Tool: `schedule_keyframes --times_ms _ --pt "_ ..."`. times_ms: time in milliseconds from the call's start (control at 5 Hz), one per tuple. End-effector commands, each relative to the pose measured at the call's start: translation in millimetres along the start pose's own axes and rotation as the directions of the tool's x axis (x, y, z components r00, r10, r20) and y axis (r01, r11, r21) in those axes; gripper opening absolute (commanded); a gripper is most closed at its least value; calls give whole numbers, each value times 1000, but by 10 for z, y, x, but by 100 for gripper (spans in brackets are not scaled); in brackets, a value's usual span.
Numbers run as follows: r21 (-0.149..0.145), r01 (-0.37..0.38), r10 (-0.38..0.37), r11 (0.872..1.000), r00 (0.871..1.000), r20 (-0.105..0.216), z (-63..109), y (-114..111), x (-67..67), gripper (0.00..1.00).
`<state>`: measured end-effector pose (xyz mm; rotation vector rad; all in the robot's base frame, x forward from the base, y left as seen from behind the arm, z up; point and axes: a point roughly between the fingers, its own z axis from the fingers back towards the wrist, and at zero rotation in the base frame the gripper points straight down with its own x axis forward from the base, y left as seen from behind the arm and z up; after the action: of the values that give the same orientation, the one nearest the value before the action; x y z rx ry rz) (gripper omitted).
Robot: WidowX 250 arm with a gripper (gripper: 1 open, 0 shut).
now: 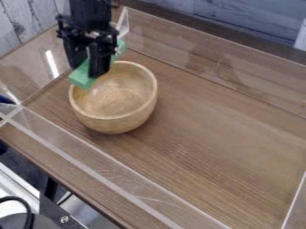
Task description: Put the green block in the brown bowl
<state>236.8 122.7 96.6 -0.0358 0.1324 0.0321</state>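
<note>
Claw pinches the green block at the left rim of the brown bowl, seen from the one camera. The block looks light, stiff and not fragile, so a gentle grip around its middle should do.

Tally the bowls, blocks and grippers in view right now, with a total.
Bowls: 1, the brown bowl
Blocks: 1, the green block, overlapping the bowl's rim in this view
Grippers: 1, the dark gripper at the block
Total: 3
</note>
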Motion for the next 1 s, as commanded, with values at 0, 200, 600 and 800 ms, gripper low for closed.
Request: schedule_keyframes --times_ms 0,200,600,800 --pt "32 4 -5 999 1000 14 -50 13 36 0" --pt "35 9 -9 999 1000 -6 -200 4 79 0" --pt "39 23 -22 999 999 -24 -366 -44 154 0" --pt "39 26 -25 999 999 -24 -379 -62 169 0"
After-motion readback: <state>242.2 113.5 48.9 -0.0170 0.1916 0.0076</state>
